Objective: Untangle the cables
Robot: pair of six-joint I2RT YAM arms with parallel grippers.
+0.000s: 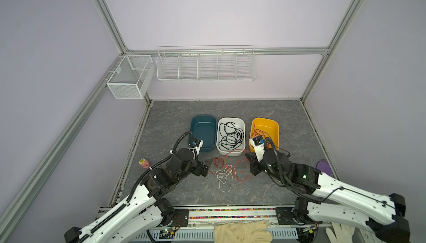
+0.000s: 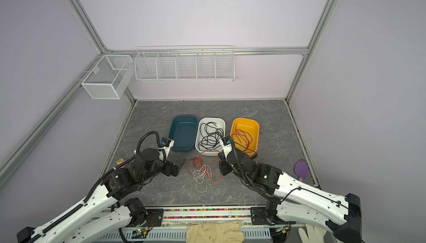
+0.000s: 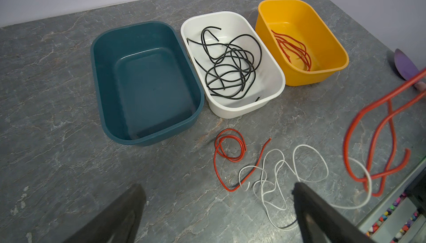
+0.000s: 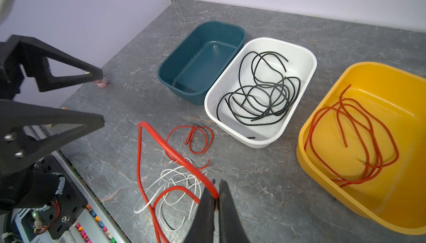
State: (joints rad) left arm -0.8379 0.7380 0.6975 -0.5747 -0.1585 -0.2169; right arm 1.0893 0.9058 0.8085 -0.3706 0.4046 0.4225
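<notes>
Lifting with the right claw point(image 4: 216, 185), pinched on the red cable point(image 4: 161, 142), may drag the entangled white cable point(image 1: 224, 175) upward. Your left claw point(image 3: 217, 187) hangs spread, restraining nothing.

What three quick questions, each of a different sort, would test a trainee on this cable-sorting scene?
1. True or false: the left gripper is shut.
2. Which colour of cable does the right gripper pinch? A white, B red, C black.
3. Which bin holds the black cables?

Key
1. False: its jaws stand wide apart.
2. B: it is shut on a red cable.
3. The white bin.
</notes>
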